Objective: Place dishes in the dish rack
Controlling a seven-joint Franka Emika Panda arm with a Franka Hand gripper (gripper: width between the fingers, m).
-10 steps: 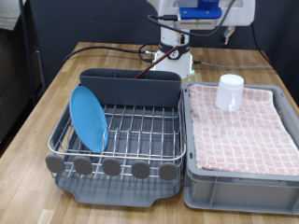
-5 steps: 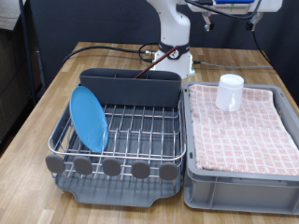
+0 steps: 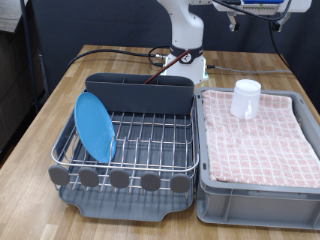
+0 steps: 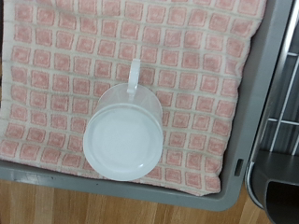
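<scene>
Exterior view raised, facing the robot base across the counter (image 3: 60, 85), wrist view straight down, both sharing white mug (image 3: 245, 98) (image 4: 123, 136) on checked cloth (image 3: 262, 140) (image 4: 75, 56).

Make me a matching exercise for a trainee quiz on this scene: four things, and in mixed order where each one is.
Things:
1. blue plate
2. white mug
3. cutlery bin
4. checked cloth

Places:
A. lining the grey bin
B. along the back of the dish rack
C. upside down on the checked cloth
D. on edge in the rack's wire grid

Pairs: 1-D, 2-C, 3-B, 4-A
</scene>
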